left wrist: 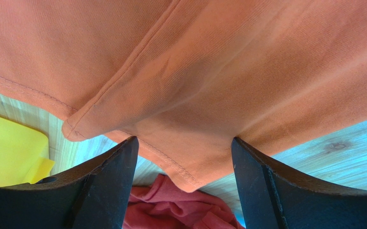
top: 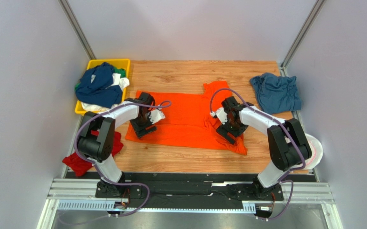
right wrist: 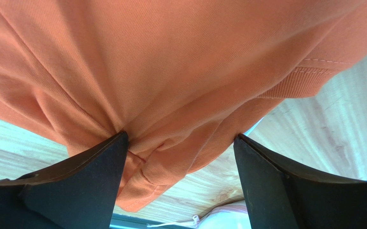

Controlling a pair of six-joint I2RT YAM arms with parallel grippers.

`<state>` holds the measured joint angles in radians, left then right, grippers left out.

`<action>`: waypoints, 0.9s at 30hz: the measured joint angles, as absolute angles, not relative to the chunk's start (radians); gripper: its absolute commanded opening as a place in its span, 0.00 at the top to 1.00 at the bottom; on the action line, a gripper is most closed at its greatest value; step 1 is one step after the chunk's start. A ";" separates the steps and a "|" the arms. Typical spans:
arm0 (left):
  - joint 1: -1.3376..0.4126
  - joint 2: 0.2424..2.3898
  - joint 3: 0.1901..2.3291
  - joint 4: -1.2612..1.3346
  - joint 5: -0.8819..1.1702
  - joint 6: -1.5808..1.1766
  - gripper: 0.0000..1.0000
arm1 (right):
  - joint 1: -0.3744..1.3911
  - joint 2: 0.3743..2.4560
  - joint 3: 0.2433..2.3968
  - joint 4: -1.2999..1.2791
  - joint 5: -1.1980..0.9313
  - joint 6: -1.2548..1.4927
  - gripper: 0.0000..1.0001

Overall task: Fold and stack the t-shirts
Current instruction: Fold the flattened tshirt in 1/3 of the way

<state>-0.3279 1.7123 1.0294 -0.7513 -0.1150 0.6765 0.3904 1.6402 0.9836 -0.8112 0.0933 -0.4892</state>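
orange t-shirt [top: 185,119] spread flat, left gripper [left wrist: 184,139] and right gripper [right wrist: 180,135] wide open on its cloth

No writing, label, brand mark or number is legible in any of the three views, neither on the orange t-shirt [top: 185,121] spread across the wooden table [top: 190,162] nor on the yellow tray [top: 123,62].
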 measured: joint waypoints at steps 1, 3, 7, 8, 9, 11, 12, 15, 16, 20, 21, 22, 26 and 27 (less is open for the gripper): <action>-0.330 1.710 1.026 -0.751 -0.116 0.676 0.19 | 0.390 1.634 0.974 -0.811 0.091 -0.488 0.14; -0.334 1.701 1.015 -0.751 -0.120 0.675 0.19 | 0.393 1.620 0.960 -0.811 0.085 -0.484 0.14; -0.340 1.674 0.982 -0.751 -0.125 0.670 0.19 | 0.406 1.592 0.929 -0.810 0.078 -0.474 0.14; -0.341 1.666 0.973 -0.751 -0.125 0.668 0.19 | 0.410 1.584 0.921 -0.812 0.078 -0.471 0.14; -0.342 1.657 0.962 -0.752 -0.126 0.666 0.19 | 0.416 1.573 0.912 -0.812 0.077 -0.470 0.14; -0.347 1.639 0.943 -0.752 -0.126 0.659 0.19 | 0.424 1.553 0.901 -0.819 0.077 -0.467 0.14; -0.348 1.629 0.931 -0.754 -0.125 0.656 0.19 | 0.428 1.544 0.900 -0.826 0.077 -0.467 0.13; -0.352 1.598 0.903 -0.766 -0.123 0.651 0.18 | 0.439 1.512 0.899 -0.841 0.077 -0.463 0.13; -0.352 1.585 0.896 -0.775 -0.120 0.649 0.18 | 0.440 1.501 0.899 -0.846 0.077 -0.461 0.13; -0.352 1.534 0.896 -0.799 -0.100 0.645 0.18 | 0.445 1.462 0.923 -0.894 0.077 -0.453 0.13; -0.352 1.513 0.899 -0.805 -0.091 0.643 0.18 | 0.445 1.457 0.939 -0.906 0.078 -0.451 0.13; -0.352 1.494 0.907 -0.812 -0.083 0.641 0.18 | 0.445 1.452 0.957 -0.914 0.078 -0.449 0.13; -0.352 1.419 0.968 -0.828 -0.041 0.630 0.15 | 0.447 1.427 1.061 -0.926 0.104 -0.442 0.13; -0.352 1.406 0.989 -0.827 -0.030 0.628 0.14 | 0.447 1.422 1.087 -0.920 0.115 -0.440 0.13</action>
